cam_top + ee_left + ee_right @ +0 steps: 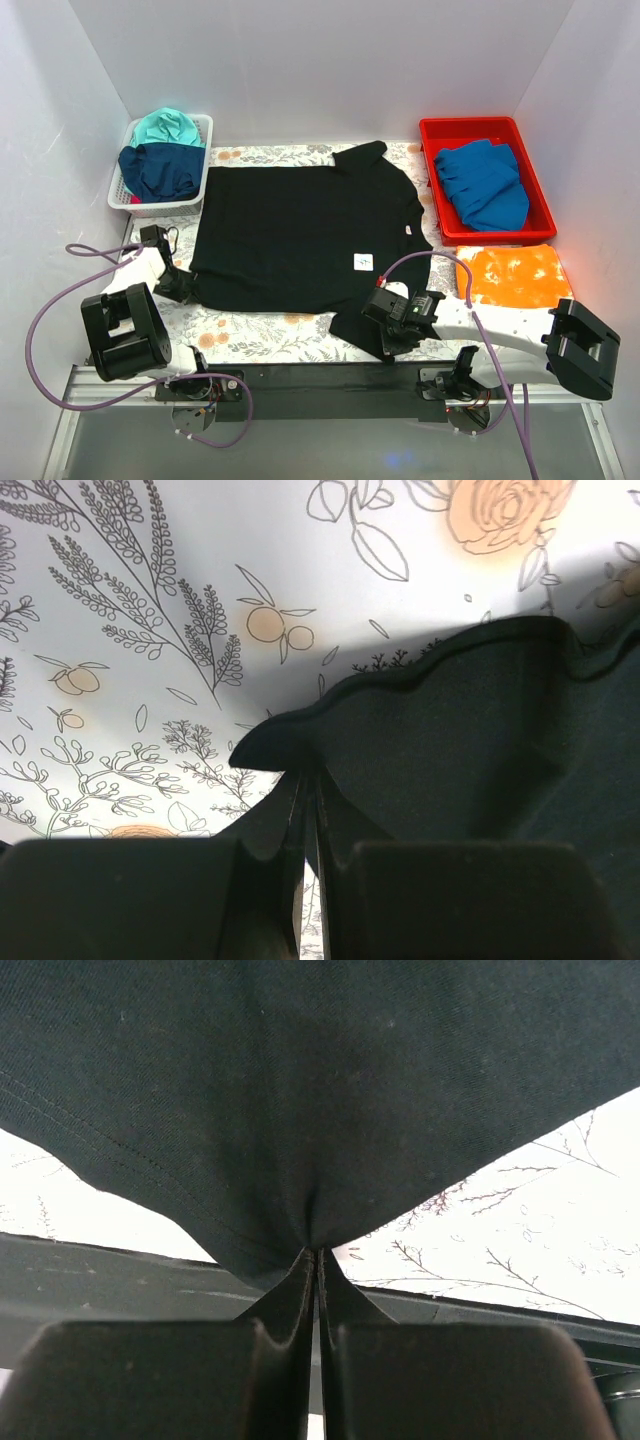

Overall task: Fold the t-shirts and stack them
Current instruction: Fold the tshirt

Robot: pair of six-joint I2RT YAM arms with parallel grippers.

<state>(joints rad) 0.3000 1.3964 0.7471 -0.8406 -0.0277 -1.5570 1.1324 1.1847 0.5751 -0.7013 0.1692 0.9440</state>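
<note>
One black t-shirt (300,230) lies spread flat on the floral table cloth (260,338), just left of the red bin (435,190), its near edge clenched at either end by the left gripper (306,782) and right gripper (315,1256), presumably to lift it for folding.

Here's the black shirt (300,235) on flower-and-fern cloth (260,338)
Its label (363,262) white; blue shirt (485,185), red bin (470,123), mottled orange shirt (515,277).

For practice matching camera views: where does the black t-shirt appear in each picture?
Top external: black t-shirt spread mid-table.
Left wrist: lower right, edge pinched by left gripper.
Right wrist: upper picture, cloth pinched by right gripper.
Shared landmark: flower-printed table cloth.
</note>
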